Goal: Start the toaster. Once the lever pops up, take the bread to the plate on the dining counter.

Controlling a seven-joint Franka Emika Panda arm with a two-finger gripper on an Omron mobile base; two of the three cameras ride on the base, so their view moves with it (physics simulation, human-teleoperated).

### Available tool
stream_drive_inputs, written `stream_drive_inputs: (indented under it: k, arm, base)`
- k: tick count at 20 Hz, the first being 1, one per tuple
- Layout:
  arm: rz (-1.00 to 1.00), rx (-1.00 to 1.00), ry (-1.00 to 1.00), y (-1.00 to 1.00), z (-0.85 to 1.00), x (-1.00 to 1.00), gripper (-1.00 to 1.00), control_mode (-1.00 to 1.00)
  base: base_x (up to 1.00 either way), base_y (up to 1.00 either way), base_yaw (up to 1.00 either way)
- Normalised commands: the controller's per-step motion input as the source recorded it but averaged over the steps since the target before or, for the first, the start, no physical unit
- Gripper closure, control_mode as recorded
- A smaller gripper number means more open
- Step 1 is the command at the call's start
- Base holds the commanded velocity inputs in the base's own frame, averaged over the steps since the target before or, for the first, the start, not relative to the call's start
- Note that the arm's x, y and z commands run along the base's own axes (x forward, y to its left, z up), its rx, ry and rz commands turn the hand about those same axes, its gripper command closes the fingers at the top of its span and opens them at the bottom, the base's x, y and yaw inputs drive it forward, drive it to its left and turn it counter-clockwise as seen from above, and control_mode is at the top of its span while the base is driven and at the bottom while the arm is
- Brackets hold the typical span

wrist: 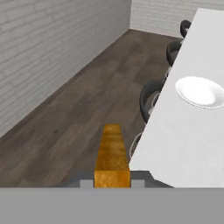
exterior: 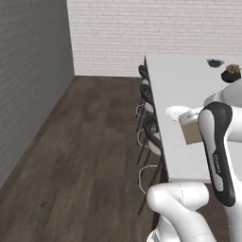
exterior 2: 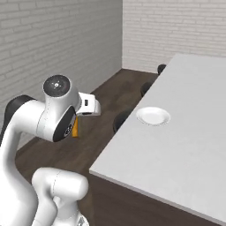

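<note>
The long white dining counter (exterior 2: 185,145) stretches ahead of me, dark stools (wrist: 151,98) tucked along its left edge above the wood floor (exterior: 85,156). On the counter, the round white plate (wrist: 199,92) sits near that edge with nothing in it. Far down the top, a small dark bowl (exterior: 215,62) and a potted plant (exterior: 231,73) stand close together; I cannot tell what the bowl holds. My claw (wrist: 112,181) is clamped on the bread (wrist: 112,153), held edge-on over the floor, beside the counter's corner and well short of the plate.
</note>
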Motion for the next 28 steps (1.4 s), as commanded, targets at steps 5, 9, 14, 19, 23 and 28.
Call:
stream_drive_inputs:
  k: [5,9,14,19,23,28]
  arm:
    - [0.0,0.0,0.0,0.0,0.0,0.0,1.0,1.0]
    - [0.0,0.0,0.0,0.0,0.0,0.0,1.0,1.0]
    - [0.0,0.0,0.0,0.0,0.0,0.0,1.0,1.0]
    - [0.0,0.0,0.0,0.0,0.0,0.0,1.0,1.0]
    - [0.0,0.0,0.0,0.0,0.0,0.0,1.0,1.0]
    - [0.0,0.0,0.0,0.0,0.0,0.0,1.0,1.0]
  base:
    - [0.14,0.96,-0.14]
    - [0.03,1.0,-0.35]
    - [0.01,0.98,-0.59]
    - [0.0,0.63,-0.83]
    - [-0.23,0.66,-0.78]
    - [-0.97,0.79,-0.47]
